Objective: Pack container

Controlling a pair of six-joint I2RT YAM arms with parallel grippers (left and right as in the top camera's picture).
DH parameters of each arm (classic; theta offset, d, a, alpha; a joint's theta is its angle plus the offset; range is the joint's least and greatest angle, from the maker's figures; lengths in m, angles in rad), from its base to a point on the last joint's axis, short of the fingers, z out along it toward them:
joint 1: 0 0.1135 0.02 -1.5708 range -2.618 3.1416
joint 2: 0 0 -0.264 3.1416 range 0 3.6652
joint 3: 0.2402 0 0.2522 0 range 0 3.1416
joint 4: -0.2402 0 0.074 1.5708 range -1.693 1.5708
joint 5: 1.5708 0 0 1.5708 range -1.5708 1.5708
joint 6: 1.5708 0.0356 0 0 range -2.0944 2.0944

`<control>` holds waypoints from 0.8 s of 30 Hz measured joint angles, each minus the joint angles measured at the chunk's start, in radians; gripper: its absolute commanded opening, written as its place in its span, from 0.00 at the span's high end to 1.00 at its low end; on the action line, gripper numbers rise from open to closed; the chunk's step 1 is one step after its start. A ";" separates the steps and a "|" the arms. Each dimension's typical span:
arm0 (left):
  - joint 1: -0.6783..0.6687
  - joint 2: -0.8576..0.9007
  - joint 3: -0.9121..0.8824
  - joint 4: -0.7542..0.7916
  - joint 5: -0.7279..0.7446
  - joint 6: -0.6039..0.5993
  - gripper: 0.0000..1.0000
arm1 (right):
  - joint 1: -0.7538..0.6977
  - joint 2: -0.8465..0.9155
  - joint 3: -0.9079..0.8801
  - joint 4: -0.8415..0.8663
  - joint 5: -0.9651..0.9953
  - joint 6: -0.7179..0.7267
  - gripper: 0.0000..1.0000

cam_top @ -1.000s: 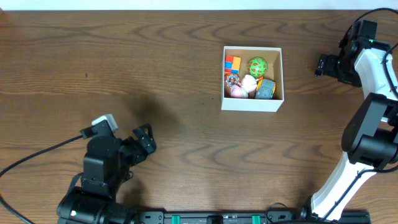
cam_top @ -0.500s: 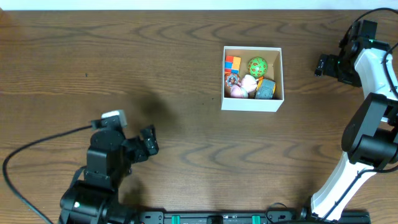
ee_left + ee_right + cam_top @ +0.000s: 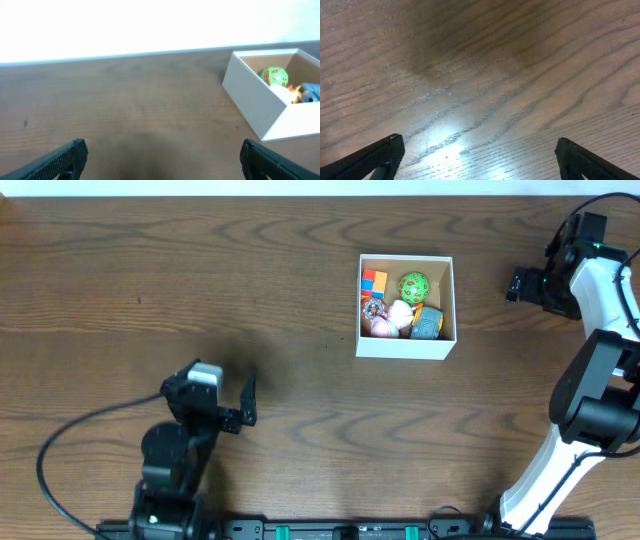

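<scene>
A dark brown wooden table (image 3: 200, 270) fills the overhead view. Nearest, at about seven o'clock, the left gripper (image 3: 162, 150) hangs over bare wood, its jaws spread wide with nothing between them. Farther off, toward one o'clock, the container (image 3: 405, 347) sits on the table, holding a green ball (image 3: 414, 284), an orange block (image 3: 374, 279) and other small toys. Apart from it, near two o'clock, the right gripper (image 3: 479, 150) hovers, jaws wide and empty.

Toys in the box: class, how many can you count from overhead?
5: orange block far left, green ball far right, speckled ball mid left, pink toy near middle, blue toy near right. More may hide underneath.
</scene>
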 measured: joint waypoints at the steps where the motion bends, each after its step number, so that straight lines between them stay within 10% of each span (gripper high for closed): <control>1: 0.027 -0.035 -0.048 0.042 0.031 0.014 0.02 | 0.000 0.000 0.000 0.000 0.000 0.000 0.01; 24: 0.104 -0.371 -0.185 -0.077 0.112 0.068 0.02 | 0.000 0.000 0.000 -0.001 0.000 0.000 0.01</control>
